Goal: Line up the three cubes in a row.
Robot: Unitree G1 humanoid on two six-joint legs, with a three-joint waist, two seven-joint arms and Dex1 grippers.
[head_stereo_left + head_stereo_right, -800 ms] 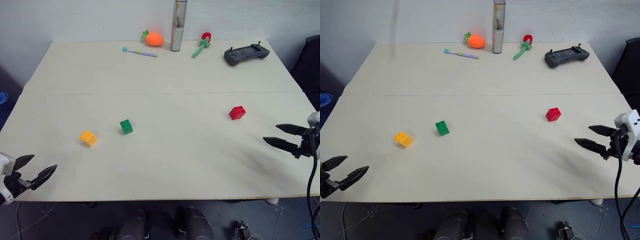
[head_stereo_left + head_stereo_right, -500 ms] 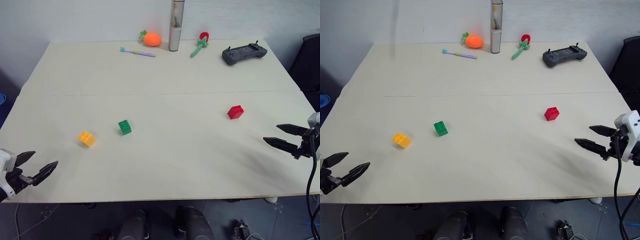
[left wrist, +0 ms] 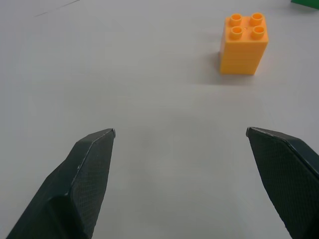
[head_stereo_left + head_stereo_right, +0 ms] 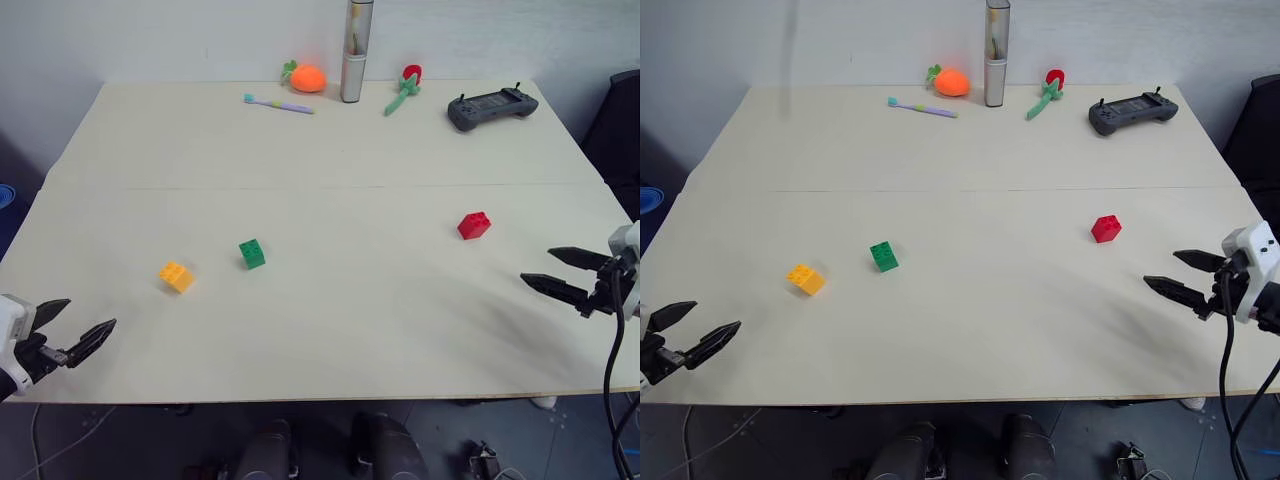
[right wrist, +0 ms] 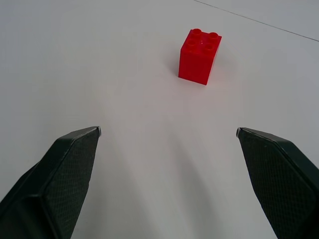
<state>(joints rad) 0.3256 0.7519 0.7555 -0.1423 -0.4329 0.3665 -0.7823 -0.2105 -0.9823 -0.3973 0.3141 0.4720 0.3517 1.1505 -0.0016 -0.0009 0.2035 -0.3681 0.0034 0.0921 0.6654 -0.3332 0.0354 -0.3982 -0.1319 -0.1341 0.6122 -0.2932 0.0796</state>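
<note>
three studded toy bricks stand upright on the pale table [image 4: 330, 330], studs up, none touching another. the yellow-orange cube [image 4: 176, 276] sits toward the near left, the green cube [image 4: 252, 253] just beside it, a little farther back and to its right, and the red cube [image 4: 474, 225] well apart on the right side. each shows four round studs on top, and each is turned slightly askew to the table's edge. they form no straight row.

at the far edge a tall clear cylinder [image 4: 355, 50] stands upright with something thin and yellowish inside; what it is cannot be told. near it lie an orange toy fruit [image 4: 307, 77], a toothbrush [image 4: 278, 103], a red toy flower [image 4: 405, 87] and a dark handheld controller [image 4: 492, 106].

the left gripper [image 4: 70, 332] hangs over the table's near left corner, fingers spread wide and empty, aimed toward the yellow-orange cube. the right gripper [image 4: 550, 271] hovers at the right edge, fingers likewise parted and holding nothing, pointing inward toward the red cube.
</note>
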